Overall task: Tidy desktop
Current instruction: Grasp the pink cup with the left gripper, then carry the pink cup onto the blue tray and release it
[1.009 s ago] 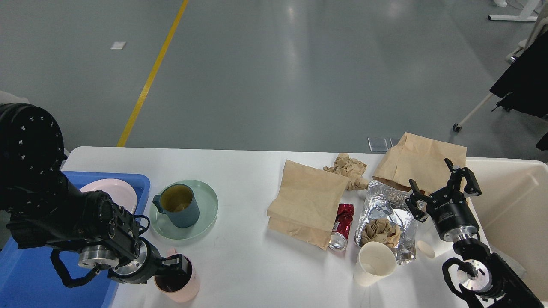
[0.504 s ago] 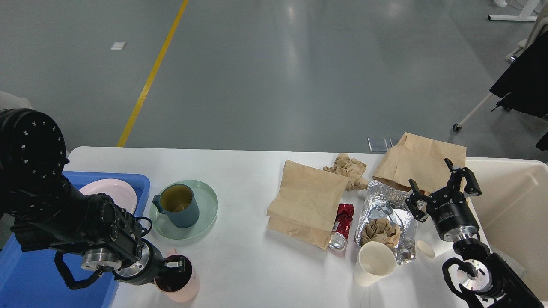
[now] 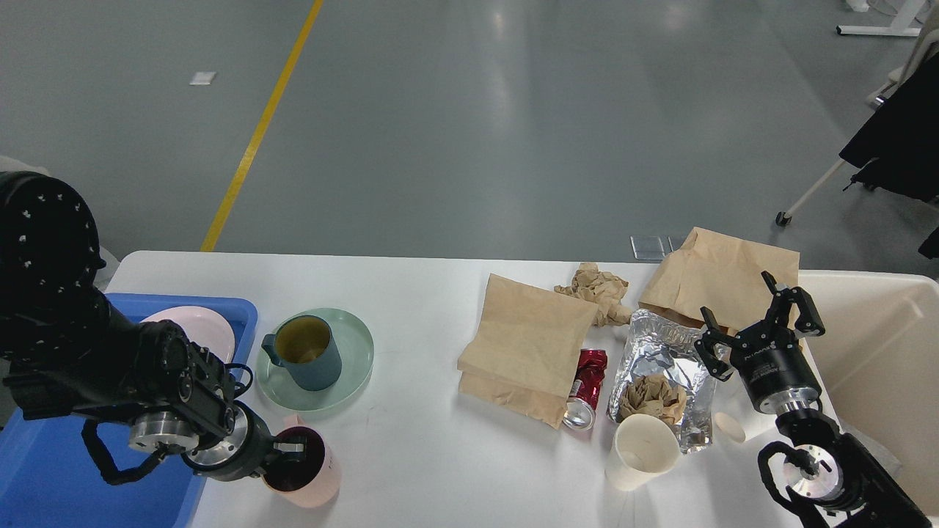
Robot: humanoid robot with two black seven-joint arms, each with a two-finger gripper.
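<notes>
Pink cup [image 3: 304, 477] at the lower left of the frame has the left gripper [image 3: 291, 447] pinching its near rim, one finger dipped inside. The right gripper [image 3: 757, 325], lower right, has its jaws spread wide with nothing between them, hanging over the edge of a brown paper bag [image 3: 722, 275].

The desktop [image 3: 418, 293] fills the lower half of the frame, long axis running left to right: white, matte, rounded corners.

A blue tray [image 3: 44, 477] at the far left holds a pale pink plate [image 3: 202, 330]. Just right of it a green plate [image 3: 345, 367] carries a dark teal mug [image 3: 304, 352]. Toward the right a white paper cup [image 3: 642, 451] stands upright beside crumpled foil [image 3: 664, 359] with a paper wad on it, plus a crushed red can [image 3: 585, 389]. A cream bin [image 3: 880, 352] sits at the right edge.
</notes>
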